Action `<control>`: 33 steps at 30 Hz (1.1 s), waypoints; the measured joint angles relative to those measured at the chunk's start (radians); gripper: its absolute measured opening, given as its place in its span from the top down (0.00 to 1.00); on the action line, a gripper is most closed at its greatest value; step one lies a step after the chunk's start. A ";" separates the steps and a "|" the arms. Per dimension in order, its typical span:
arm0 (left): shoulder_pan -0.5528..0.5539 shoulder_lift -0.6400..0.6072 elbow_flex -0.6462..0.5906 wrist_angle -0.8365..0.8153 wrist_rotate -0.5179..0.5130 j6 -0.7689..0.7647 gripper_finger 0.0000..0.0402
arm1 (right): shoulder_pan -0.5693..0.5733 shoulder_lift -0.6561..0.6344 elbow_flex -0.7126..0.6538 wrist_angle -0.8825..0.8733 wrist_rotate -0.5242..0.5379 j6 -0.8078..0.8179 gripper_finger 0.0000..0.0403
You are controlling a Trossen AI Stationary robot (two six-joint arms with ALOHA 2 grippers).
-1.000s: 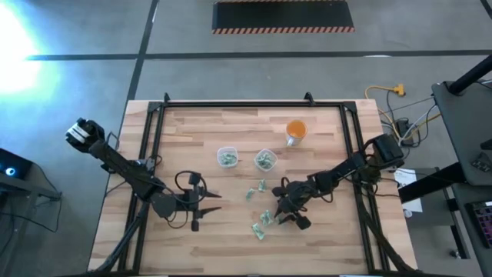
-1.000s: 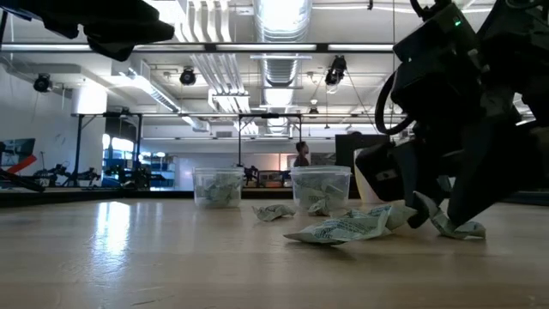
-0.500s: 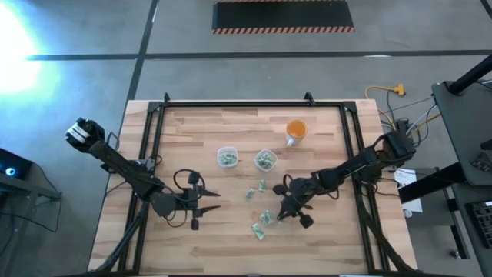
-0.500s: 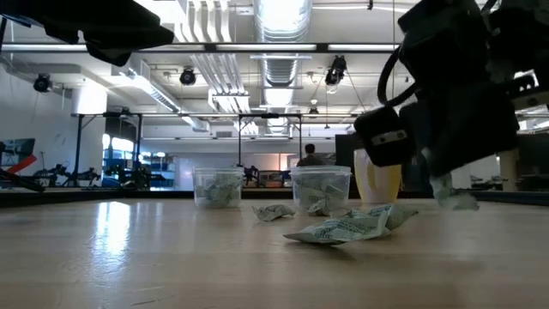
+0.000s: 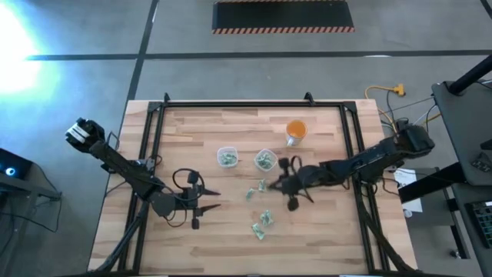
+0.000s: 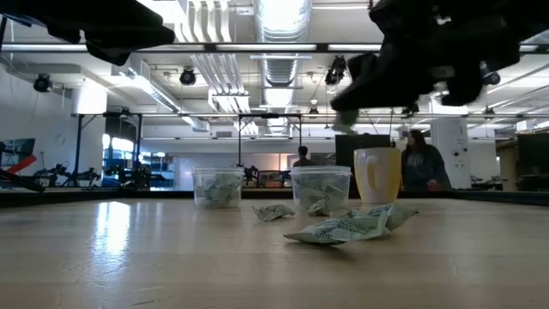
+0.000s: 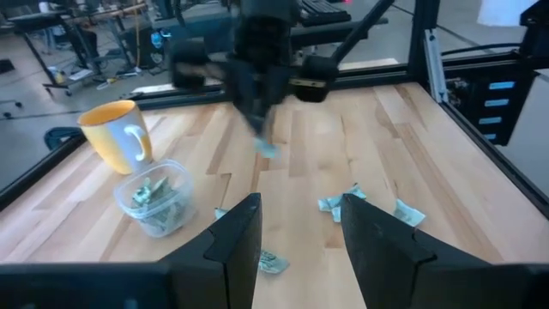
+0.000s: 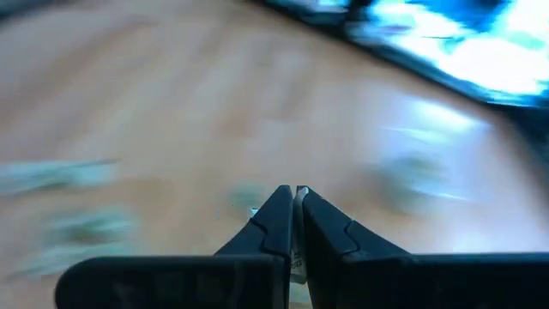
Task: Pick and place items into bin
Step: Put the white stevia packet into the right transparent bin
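Wrappers (image 5: pixel 263 225) lie loose on my table (image 5: pixel 200 246): a bunch near the front centre, two more (image 5: pixel 250 195) a little farther back, and in the low view a crumpled heap (image 6: pixel 347 228) sits in front of the cups. Two clear cups (image 5: pixel 226 158) (image 5: pixel 265 160) stand side by side mid-table, each with wrappers inside. An orange cup (image 5: pixel 296 131) stands farther back and to the right of them.

My right gripper (image 5: pixel 285 185) hangs above the table just in front of the right clear cup, jaws pressed together. In the left wrist view a small pale piece (image 7: pixel 268 149) dangles from its tips, so I read it as pinching a wrapper.

My left gripper (image 5: pixel 201 206) waits at the near left, well apart from the wrappers, jaws spread with nothing between them.

A person (image 6: pixel 419 167) stands in the room behind.
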 joint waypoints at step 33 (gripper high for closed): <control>0.003 0.001 0.000 0.010 -0.038 0.001 0.64 | -0.269 0.150 0.022 0.059 0.122 0.087 0.98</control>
